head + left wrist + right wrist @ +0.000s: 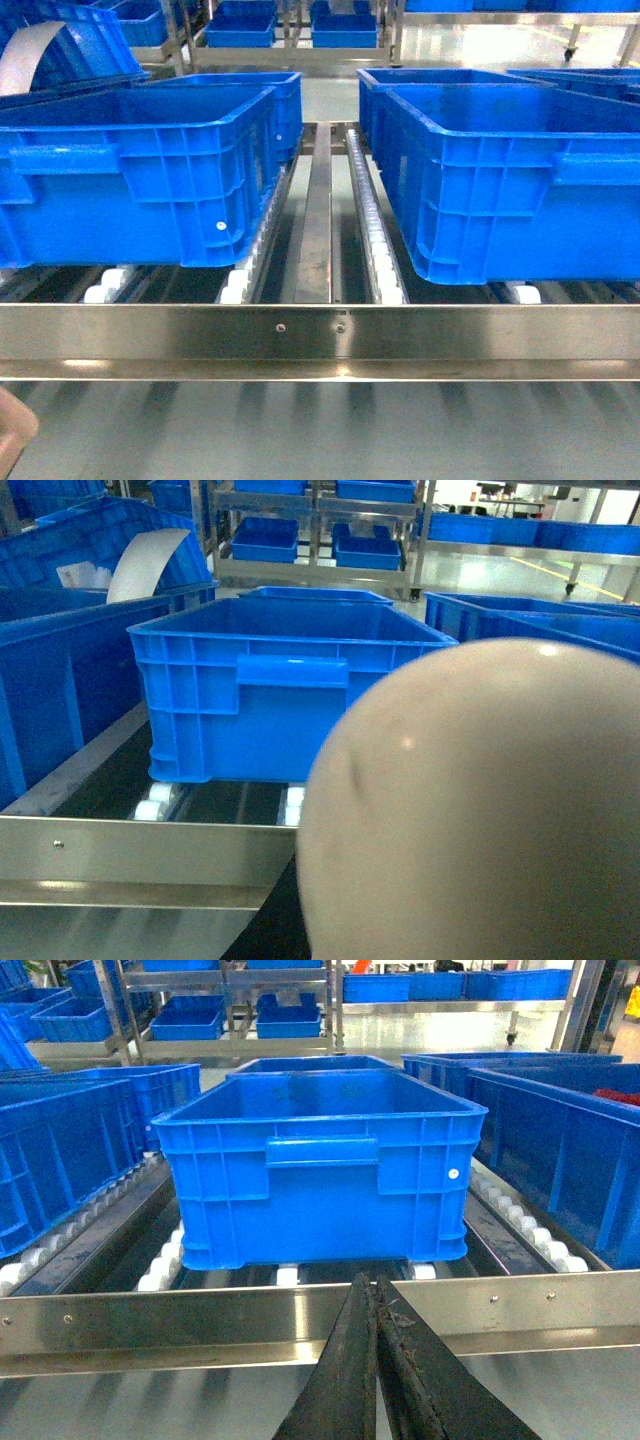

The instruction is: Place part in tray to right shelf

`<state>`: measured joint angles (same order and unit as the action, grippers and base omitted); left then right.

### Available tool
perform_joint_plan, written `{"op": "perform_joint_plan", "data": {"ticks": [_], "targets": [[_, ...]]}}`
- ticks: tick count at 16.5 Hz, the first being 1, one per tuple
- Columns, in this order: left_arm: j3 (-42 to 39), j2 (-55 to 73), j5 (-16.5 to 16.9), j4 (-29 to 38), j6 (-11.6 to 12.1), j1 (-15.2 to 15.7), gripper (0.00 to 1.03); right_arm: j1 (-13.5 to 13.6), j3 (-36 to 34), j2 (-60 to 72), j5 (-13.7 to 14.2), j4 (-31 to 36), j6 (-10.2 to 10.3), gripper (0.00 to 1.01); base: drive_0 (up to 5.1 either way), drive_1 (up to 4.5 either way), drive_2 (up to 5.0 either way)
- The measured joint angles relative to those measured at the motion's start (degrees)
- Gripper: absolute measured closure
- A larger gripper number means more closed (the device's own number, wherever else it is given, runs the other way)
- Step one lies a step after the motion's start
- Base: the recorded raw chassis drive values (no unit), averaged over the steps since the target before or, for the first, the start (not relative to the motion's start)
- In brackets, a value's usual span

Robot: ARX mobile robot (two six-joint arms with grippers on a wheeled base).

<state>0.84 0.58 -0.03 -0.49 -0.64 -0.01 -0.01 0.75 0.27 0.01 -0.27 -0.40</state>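
Right hand (375,1360): dark fingers pressed together at bottom centre of its wrist view, nothing between them. Beyond it, the right shelf's steel rail (200,1325) and a blue crate (320,1170) on white rollers. Left hand: hidden behind the cream tray (480,810) filling lower right; grip state undeterminable. Part not visible.

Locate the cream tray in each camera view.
Head: a sliver, probably the tray, at the bottom-left corner.
Left wrist: the tray fills the lower right, close up.
Right wrist: not in it.
Shared landmark: the steel front rail, across all three.
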Motion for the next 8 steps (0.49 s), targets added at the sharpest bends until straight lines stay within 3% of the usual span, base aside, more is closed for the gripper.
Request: {"op": "perform_joint_plan", "data": {"ticks": [1, 2, 8], "targets": [[0.00, 0.00, 0.00, 0.00, 0.00, 0.00, 0.90, 0.00, 0.00, 0.00, 0.00, 0.00, 0.00, 0.99, 0.0, 0.00, 0.0], [0.00, 0.00, 0.00, 0.00, 0.02, 0.00, 0.90, 0.00, 0.00, 0.00, 0.00, 0.00, 0.00, 0.93, 0.0, 0.00, 0.0], [0.00, 0.00, 0.00, 0.00, 0.00, 0.00, 0.90, 0.00, 0.00, 0.00, 0.02, 0.02, 0.00, 0.20, 0.0, 0.00, 0.0]]}}
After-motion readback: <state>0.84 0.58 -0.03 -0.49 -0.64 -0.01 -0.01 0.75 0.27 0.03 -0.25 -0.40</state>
